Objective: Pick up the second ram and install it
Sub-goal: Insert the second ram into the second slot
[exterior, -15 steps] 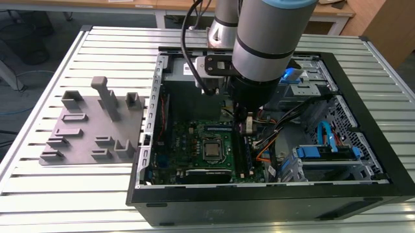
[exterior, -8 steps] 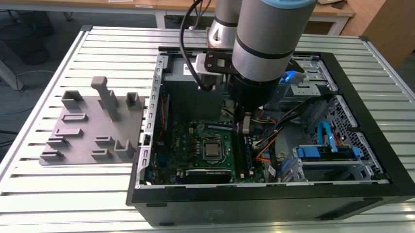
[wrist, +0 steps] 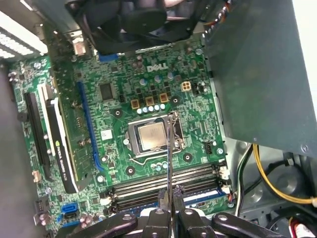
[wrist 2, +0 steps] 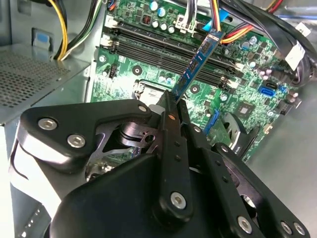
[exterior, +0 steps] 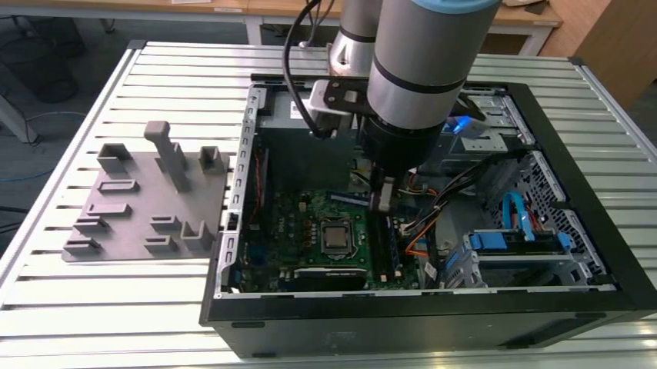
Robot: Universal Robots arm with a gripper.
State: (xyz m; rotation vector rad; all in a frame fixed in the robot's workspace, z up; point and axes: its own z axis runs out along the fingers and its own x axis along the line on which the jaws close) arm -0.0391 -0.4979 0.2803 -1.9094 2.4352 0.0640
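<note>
My gripper (wrist 2: 173,100) is shut on the second ram (wrist 2: 200,58), a thin blue-green board that sticks out from the fingertips at a slant above the motherboard. The first wrist view catches the ram (wrist: 169,148) edge-on as a thin line rising from the gripper (wrist: 169,212), over the long black memory slots (wrist: 163,182) beside the processor socket (wrist: 151,138). In the exterior view the gripper (exterior: 382,201) hangs inside the open computer case (exterior: 555,146), just above the green motherboard (exterior: 298,223). The ram hovers above the memory slots (wrist 2: 168,49) without touching them.
A grey plastic block with slots (exterior: 144,200) lies on the slatted table at the exterior view's left. Inside the case, coloured cable bundles (wrist 2: 233,25) run near the slots, a black expansion card (wrist: 59,144) stands on the board, and a blue drive bay (exterior: 518,238) sits at the exterior view's right.
</note>
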